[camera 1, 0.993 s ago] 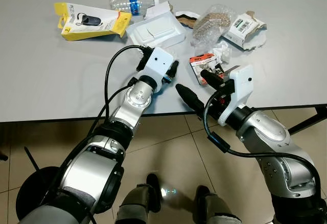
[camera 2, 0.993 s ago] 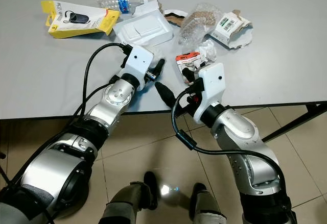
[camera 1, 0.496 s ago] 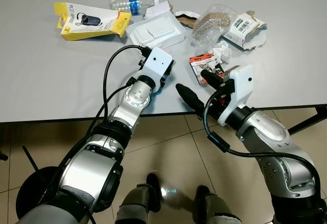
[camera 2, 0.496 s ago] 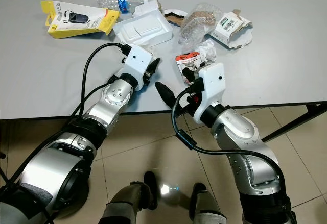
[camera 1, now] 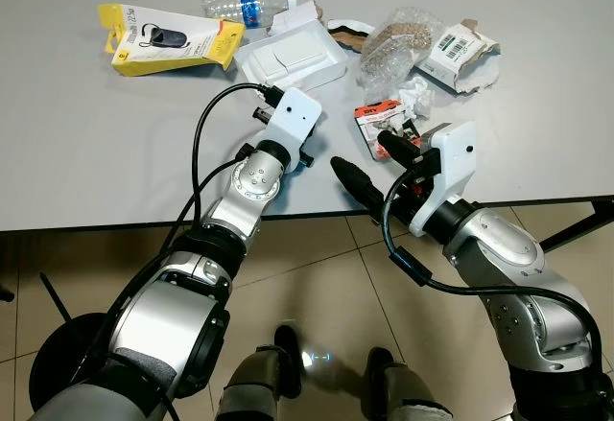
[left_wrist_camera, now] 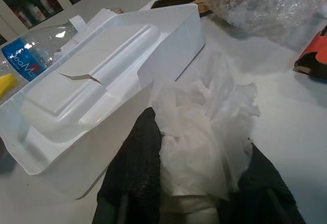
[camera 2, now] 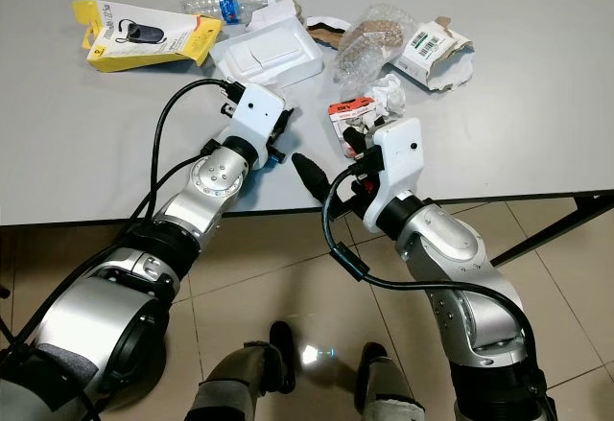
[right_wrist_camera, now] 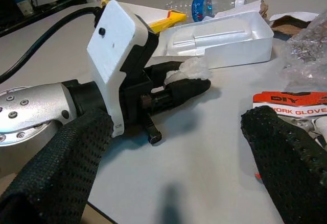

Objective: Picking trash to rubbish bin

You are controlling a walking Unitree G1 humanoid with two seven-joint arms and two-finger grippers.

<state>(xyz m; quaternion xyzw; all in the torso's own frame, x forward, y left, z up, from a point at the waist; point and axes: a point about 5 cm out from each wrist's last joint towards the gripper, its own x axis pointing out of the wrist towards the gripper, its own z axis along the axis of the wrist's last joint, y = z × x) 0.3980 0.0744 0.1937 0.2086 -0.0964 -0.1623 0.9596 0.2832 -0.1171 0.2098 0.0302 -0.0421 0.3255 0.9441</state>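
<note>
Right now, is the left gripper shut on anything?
Yes, shut: the left gripper pinches a crumpled white tissue between its fingers, beside the white foam tray.

Grey table (camera 1: pixel 86 143) above beige floor tiles (camera 1: pixel 317 287)

A crumpled white tissue (left_wrist_camera: pixel 204 132) is showing between black mesh-textured fingers (left_wrist_camera: pixel 134 175), while a white foam tray (camera 1: pixel 293 59), a yellow card pack (camera 1: pixel 168 40), a clear bottle with a blue label (camera 1: pixel 247 4) and an orange-and-black glove packet (camera 1: pixel 382 122) are lying on the pale grey surface (camera 1: pixel 106 143).
</note>
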